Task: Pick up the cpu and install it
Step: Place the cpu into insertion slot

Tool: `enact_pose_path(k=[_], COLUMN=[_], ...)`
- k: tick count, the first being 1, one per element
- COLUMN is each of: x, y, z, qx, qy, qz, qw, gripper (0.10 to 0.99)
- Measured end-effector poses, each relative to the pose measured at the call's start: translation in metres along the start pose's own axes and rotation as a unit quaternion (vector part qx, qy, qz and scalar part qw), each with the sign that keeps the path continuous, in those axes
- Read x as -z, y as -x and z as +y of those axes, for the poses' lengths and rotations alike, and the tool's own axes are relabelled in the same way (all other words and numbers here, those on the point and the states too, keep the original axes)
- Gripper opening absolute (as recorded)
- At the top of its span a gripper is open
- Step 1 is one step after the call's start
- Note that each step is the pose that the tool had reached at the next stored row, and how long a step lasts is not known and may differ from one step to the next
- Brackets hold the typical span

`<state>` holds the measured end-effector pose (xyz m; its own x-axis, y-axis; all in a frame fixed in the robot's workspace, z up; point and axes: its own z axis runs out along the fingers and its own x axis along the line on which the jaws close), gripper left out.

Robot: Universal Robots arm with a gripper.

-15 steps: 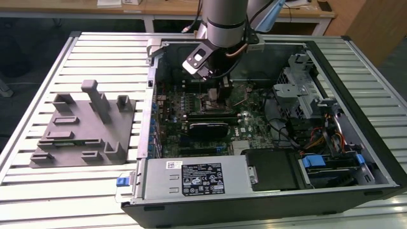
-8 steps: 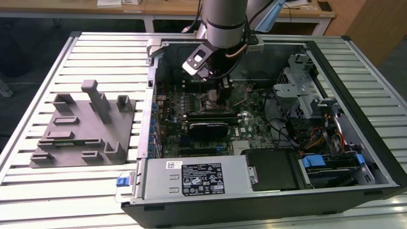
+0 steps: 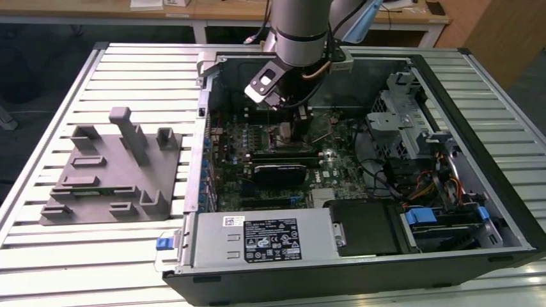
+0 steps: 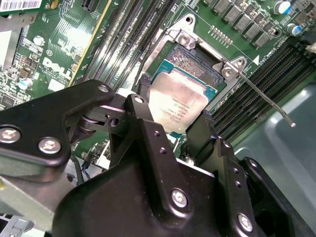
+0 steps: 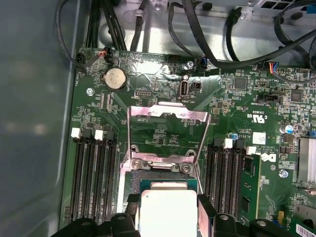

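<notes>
The cpu (image 4: pixel 181 96), a flat square chip with a silvery top plate, lies level in or just over the open socket (image 4: pixel 197 59) on the green motherboard (image 5: pixel 237 98). I cannot tell whether it is fully seated. My gripper (image 4: pixel 175 102) is shut on the cpu, one black finger (image 4: pixel 143 89) against each of two opposite edges. In the first wrist view the cpu (image 5: pixel 167 210) sits between the same fingers (image 5: pixel 132 207), just below the raised metal load plate (image 5: pixel 168 131). In the exterior view the gripper (image 3: pixel 288 128) reaches down inside the open computer case (image 3: pixel 503 192).
The socket's thin lever (image 4: pixel 266 101) stands off to one side. Memory slots (image 5: pixel 94 177) flank the socket. A grey plastic fixture (image 3: pixel 111 173) with upright posts lies on the slatted table at the exterior view's left. A power supply (image 3: pixel 265 240), drive cage (image 3: pixel 410 121) and cables crowd the case.
</notes>
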<state>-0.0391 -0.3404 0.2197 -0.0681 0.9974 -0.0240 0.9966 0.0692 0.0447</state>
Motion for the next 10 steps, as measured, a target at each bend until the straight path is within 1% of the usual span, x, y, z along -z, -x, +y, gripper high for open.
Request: enact_pose_path(k=[4,10], x=[-0.0023,-0.0066], y=[-0.0001,-0.0002], z=[-0.0002,-0.0004], qx=[0.001,-0.001], qy=[-0.0002,-0.0003], qz=[-0.0026,-0.0042], qw=[1.0,1.0], gripper=[0.541,0.541])
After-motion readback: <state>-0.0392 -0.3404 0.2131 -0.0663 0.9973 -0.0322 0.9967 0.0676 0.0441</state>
